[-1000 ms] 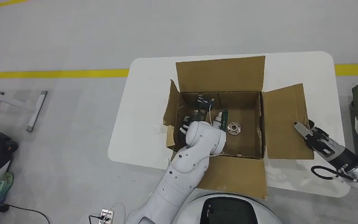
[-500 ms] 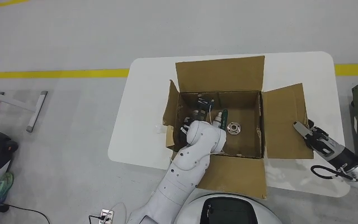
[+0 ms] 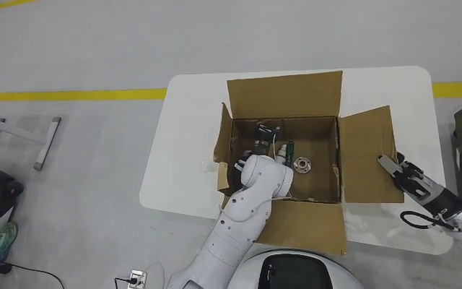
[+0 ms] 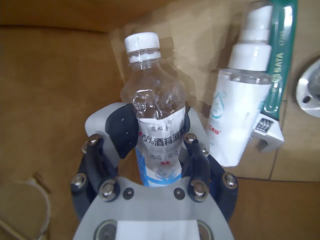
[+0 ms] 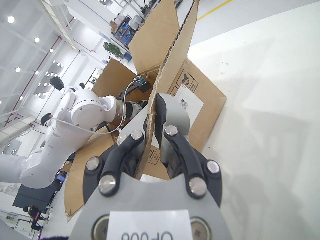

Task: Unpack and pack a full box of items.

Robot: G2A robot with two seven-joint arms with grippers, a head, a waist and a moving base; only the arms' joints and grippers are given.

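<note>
Cardboard box [image 3: 303, 224], with its flaps spread, is set on the white table [image 3: 188, 144]. Inside it, at the near left, the left gripper [image 4: 156, 126] is closed around the labelled middle of a clear plastic bottle [image 4: 152, 96], whose white cap points away from the wrist. Whether the bottle is raised off the box floor cannot be told. Just beside it a spray bottle [image 4: 235, 111] is lying, with a green-handled wrench [image 4: 280, 51] touching its far side, and a metal flange [image 4: 310, 93] is placed a little beyond. Out at the side, the right flap [image 5: 172, 48] is pinched edge-on between the fingers of the right gripper [image 5: 152, 116].

Trouble is judged most likely at the bottle. Its thin wall is already crumpled above the label, so it could buckle further under the squeeze and be allowed to slip. If it is swung sideways on the way out, the spray bottle may be knocked and rolled. If the flap is pulled too hard, the box could be dragged or the cardboard torn.
</note>
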